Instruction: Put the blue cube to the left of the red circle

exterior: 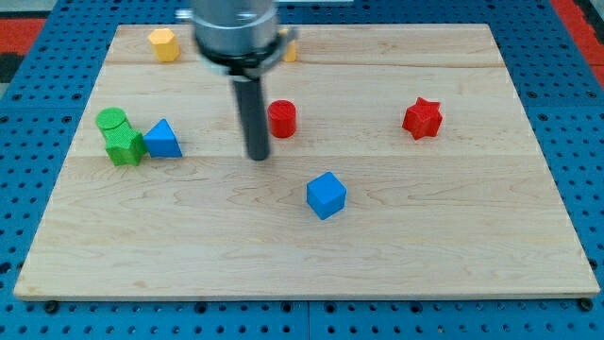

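Camera view: my tip (258, 157) is seen just left of the red circle (281, 119), apart from it; no jaws are fitted, so nothing is grasped. The blue cube (327, 195) lies nearer and to the right, below the circle.

Risk, as judged: the circle could be knocked if the tip is swung rightward; an off-centre push could spin the cube away.

Counted: one blue cube, one red circle, one red star (422, 118), one blue triangle (163, 139), two green blocks (120, 139), one yellow block (163, 44) and a partly hidden one.

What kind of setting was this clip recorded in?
Probably a robotics lab bench: a wooden board on a blue perforated base, small toy blocks like the blue cube and red circle, my tip between them.
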`<state>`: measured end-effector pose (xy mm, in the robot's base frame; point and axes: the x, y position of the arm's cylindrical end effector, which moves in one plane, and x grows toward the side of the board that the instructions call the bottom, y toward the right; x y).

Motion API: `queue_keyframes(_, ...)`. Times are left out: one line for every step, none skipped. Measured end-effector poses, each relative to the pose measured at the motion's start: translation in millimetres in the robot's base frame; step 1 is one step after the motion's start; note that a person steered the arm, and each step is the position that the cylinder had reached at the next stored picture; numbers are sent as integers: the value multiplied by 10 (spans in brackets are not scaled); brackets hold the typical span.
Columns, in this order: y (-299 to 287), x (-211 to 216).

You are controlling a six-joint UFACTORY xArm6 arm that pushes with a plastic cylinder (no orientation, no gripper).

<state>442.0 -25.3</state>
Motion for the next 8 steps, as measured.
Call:
queue_keyframes(824,43)
queue_keyframes(1277,455)
queue_keyframes(1396,699)
queue_keyframes(1143,703)
queue_keyframes(714,738)
queue_keyframes(410,775)
queue_keyframes(-125,761)
queue_keyframes(-698,761)
